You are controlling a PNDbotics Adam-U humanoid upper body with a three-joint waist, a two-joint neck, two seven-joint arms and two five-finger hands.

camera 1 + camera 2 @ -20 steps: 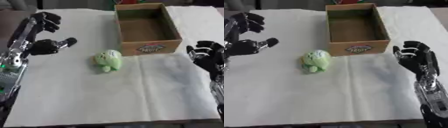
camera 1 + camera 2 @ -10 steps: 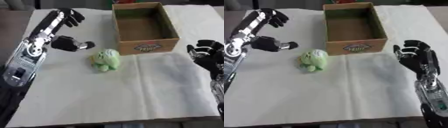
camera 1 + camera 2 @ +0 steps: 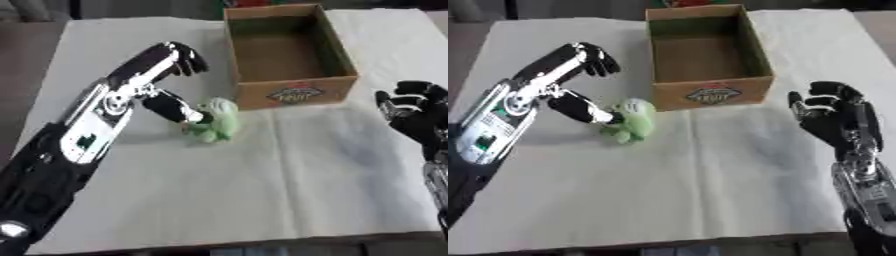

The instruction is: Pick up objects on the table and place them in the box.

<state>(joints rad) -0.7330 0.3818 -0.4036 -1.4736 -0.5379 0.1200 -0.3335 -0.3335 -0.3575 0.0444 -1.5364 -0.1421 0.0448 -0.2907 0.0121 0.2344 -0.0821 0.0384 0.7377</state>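
1. Left eye view: left hand [image 3: 156,85] spread open, thumb tip close to green toy [image 3: 216,121]; nothing grasped.
2. Toy lies just right of that thumb, beside cardboard box [image 3: 294,94] front wall.
3. Right hand [image 3: 833,117] idles open, fingers relaxed, right of the box.

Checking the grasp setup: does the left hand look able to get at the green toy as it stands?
Probably yes. The left hand is right beside the green toy, thumb at its side and fingers raised above; nothing lies between them. The box stands just behind the toy.
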